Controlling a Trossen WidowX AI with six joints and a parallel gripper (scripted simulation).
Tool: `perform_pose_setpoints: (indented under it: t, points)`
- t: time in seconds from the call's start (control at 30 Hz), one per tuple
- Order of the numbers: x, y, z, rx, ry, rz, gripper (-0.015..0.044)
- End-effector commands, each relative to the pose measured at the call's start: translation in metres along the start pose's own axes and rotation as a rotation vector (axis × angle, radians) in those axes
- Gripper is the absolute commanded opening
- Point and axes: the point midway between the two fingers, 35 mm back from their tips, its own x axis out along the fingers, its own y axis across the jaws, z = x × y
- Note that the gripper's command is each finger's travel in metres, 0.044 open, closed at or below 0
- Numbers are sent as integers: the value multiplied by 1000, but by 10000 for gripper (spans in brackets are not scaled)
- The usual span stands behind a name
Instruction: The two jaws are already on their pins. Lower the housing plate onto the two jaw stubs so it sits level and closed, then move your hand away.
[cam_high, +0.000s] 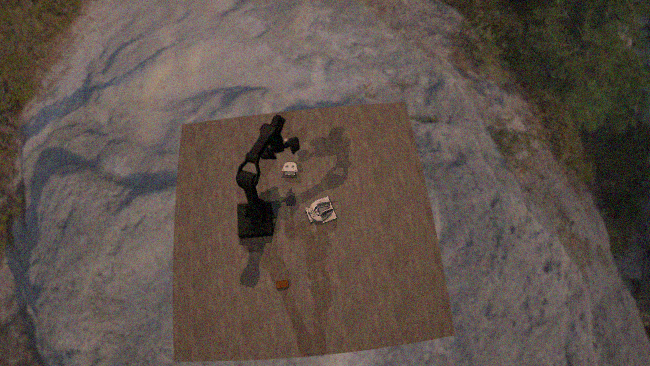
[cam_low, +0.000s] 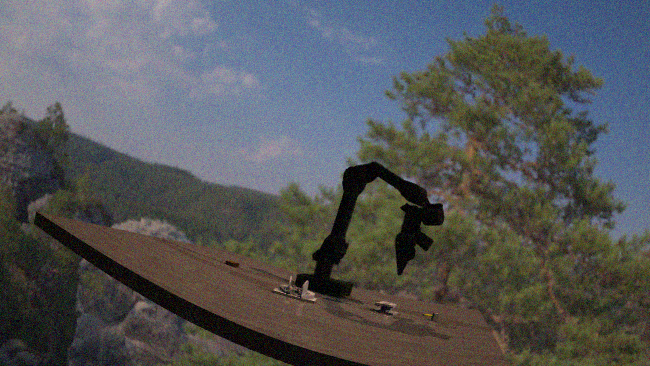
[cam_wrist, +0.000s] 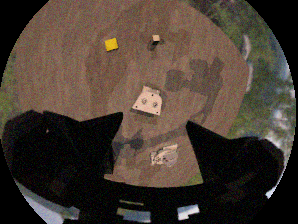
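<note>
Outdoors, table (cam_high: 380, 280) (cam_low: 165, 265) (cam_wrist: 55, 65): a brown wood-grained top among rock and trees, its slant in the exterior view perhaps owed to the camera.

Arm (cam_high: 258, 148) (cam_low: 345, 215): black, bent high at the elbow so that its wrist hangs beyond the plate, above the table.

Gripper (cam_high: 282, 151) (cam_low: 414, 260) (cam_wrist: 156, 119): fingers spread almost as wide as they go, nothing between them. The width looks meant for straddling the plate, which shows beyond the fingertips in the wrist view, well apart from them.

Jaw base (cam_high: 321, 210) (cam_low: 295, 292) (cam_wrist: 164, 156): pale, flat on the table near the arm's foot, upright parts rising from it. The jaws, presumably on their pins, await their cover.

Plate (cam_high: 290, 168) (cam_low: 385, 304) (cam_wrist: 148, 102): pale, with two round marks, perched on a dark support apart from the jaw base. That lift likely leaves room for fingers at its edges; a poorly centered grasp could tip it.

Orange block (cam_high: 282, 284) (cam_low: 231, 263): alone on the far side of the arm's foot from the plate, no evident role.

Yellow block (cam_low: 429, 315) (cam_wrist: 111, 44): on the table, apart from the plate, seemingly a bystander.

Peg (cam_wrist: 156, 38): small, pale-topped, purpose unclear.
</note>
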Motion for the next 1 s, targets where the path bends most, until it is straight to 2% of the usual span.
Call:
perform_pose_setpoints:
  t: [0.0,0.27,0.47,0.63,0.97]
  points:
    - [14,-4,-5,73,21,73,440]
    - [37,-12,-14,212,47,211,440]
    - [39,-12,-14,216,47,214,440]
    - [74,-3,-17,216,47,214,440]
    - [75,-2,-18,216,47,214,440]
